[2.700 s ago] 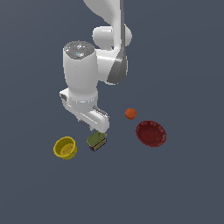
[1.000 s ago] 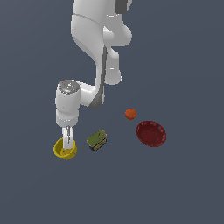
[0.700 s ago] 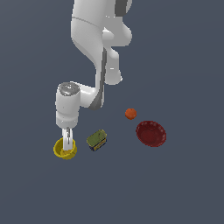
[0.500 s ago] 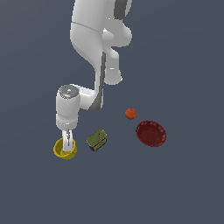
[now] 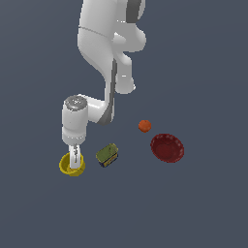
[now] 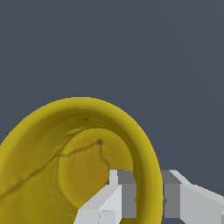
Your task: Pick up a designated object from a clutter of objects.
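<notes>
yellow cup point(image 5: 71, 164) sits on the dark floor at the exterior view's left end of the clutter, just beside the green can point(image 5: 107, 155), with the orange ball point(image 5: 144, 126) and the red bowl point(image 5: 167, 147) well apart further to the exterior view's right. the gripper point(image 5: 74, 162) is down at the cup, and the wrist view shows the cup point(image 6: 78, 157) filling the lower left of the picture, with the gripper point(image 6: 146, 199) straddling its thick rim: one finger inside the bowl, the other outside the wall. the jaws look narrow around that wall, but whether they are actually pressing on it cannot be told, since the contact faces are hidden by the rim itself. the main risk from here is a weak pinch. the wall tapers and the rim is rounded, so if the fingers bear on the slope rather than squarely on it, the cup could squirt downward or twist out as the arm lifts. gripping only one side also leaves the cup hanging off-centre, so it may tip and swing. a lift that drifts sideways could knock the can, which lies close on that side.
</notes>
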Available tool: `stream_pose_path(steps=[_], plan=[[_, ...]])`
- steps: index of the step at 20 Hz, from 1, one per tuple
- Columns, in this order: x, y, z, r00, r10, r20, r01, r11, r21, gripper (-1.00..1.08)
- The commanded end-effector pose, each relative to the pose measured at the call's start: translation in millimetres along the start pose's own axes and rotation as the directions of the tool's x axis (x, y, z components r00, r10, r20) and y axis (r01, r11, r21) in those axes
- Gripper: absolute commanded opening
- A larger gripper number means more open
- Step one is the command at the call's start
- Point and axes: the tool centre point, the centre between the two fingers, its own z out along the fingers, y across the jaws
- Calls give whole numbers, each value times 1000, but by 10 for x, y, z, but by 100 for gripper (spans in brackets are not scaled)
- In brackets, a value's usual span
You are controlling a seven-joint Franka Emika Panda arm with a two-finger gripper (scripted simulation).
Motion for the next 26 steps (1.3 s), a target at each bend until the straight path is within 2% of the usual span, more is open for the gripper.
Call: stream_pose_path(steps=[1, 8, 14, 19, 26], plan=[[0, 2, 3, 1000, 0, 0, 0, 1000, 0, -100], [-9, -5, -40, 1000, 0, 0, 0, 1000, 0, -100], [-61, -32, -248, 1000, 1, 1, -1, 1000, 1, -100], [-137, -71, -559, 1000, 2, 3, -2, 1000, 1, -100], [-286, -155, -1189, 1000, 3, 4, -3, 1000, 1, -100]])
